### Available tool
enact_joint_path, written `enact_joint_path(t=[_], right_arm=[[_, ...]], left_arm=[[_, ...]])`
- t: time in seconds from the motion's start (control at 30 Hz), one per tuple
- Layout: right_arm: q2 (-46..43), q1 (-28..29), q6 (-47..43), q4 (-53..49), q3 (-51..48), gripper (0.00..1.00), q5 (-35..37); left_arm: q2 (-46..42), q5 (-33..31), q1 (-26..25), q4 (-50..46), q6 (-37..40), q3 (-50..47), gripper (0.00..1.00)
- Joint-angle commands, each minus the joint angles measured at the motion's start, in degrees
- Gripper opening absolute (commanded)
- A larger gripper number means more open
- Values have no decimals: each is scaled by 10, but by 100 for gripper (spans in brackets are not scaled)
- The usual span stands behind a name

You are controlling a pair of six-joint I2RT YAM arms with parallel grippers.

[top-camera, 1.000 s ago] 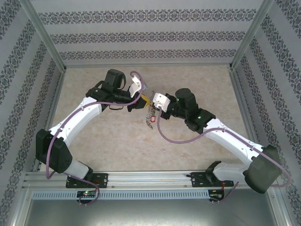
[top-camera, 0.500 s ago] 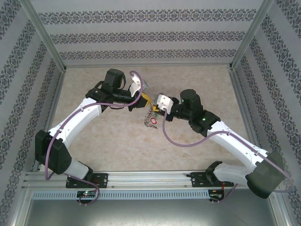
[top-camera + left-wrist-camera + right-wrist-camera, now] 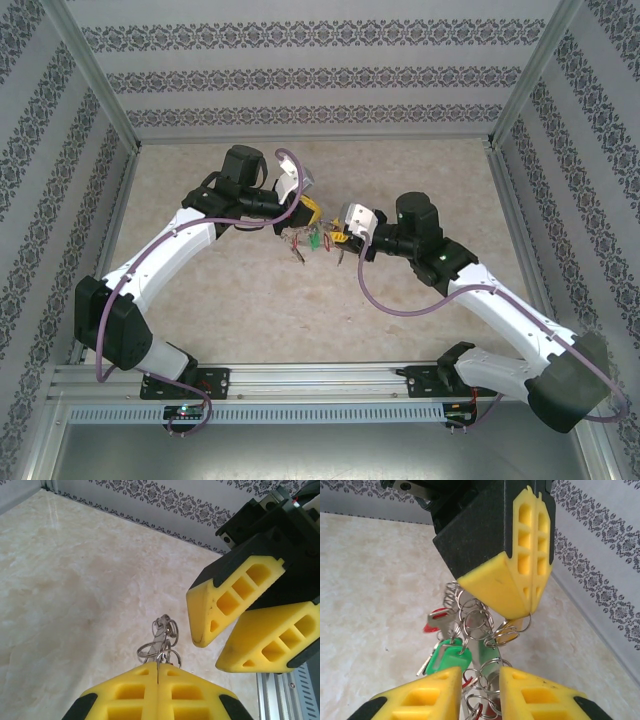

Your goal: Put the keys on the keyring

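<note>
since a second ago the right claw (image 3: pixel 338 238) has drawn back from the left claw (image 3: pixel 303 217), shifting right and nearer, and its arm has swung out to the right. the keys (image 3: pixel 310 241) no longer hang as a tight string between the two; they now fan out under the left claw, a green tag showing from above. the left arm has hardly moved.

below lies a pale, marbled tabletop (image 3: pixel 230 290), bare around the bunch. patterned walls (image 3: pixel 320 75) with grey ornamental bands close in the far side and both flanks, and a metal rail (image 3: pixel 320 378) runs along the near edge where the arms are bolted.

the left claw (image 3: pixel 157 674) has its yellow fingers pressed flat together, pinching the thin wire of the keyring (image 3: pixel 161 647) at their very tips. in the right wrist view the same left claw (image 3: pixel 534 611) points down, and the keyring (image 3: pixel 509 631) loops out from under it. from there hang the keys (image 3: pixel 440 622): a green tag (image 3: pixel 449 661), a red tag (image 3: pixel 434 616) behind it, many small rings. the right claw (image 3: pixel 480 677) stands spread, just near of the left, rings dangling in its gap (whether a finger touches them cannot be told).
</note>
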Motion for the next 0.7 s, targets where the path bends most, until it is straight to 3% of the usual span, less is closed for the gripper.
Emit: enact_joint_path(t=[0.0, 0.2, 0.4, 0.57, 0.67], right_arm=[[8, -11, 22, 28, -7, 29, -26], [27, -11, 27, 42, 2, 33, -39], [21, -56, -71, -1, 27, 42, -106], [71, -107, -83, -39, 83, 33, -229], [112, -111, -89, -47, 110, 28, -267]], left_arm=[[1, 27, -6, 32, -7, 3, 0], [1, 32, -6, 33, -8, 1, 0], [-1, 42, -6, 24, 5, 3, 0], [-2, 59, -6, 25, 12, 5, 0], [-3, 63, -6, 23, 16, 6, 0]])
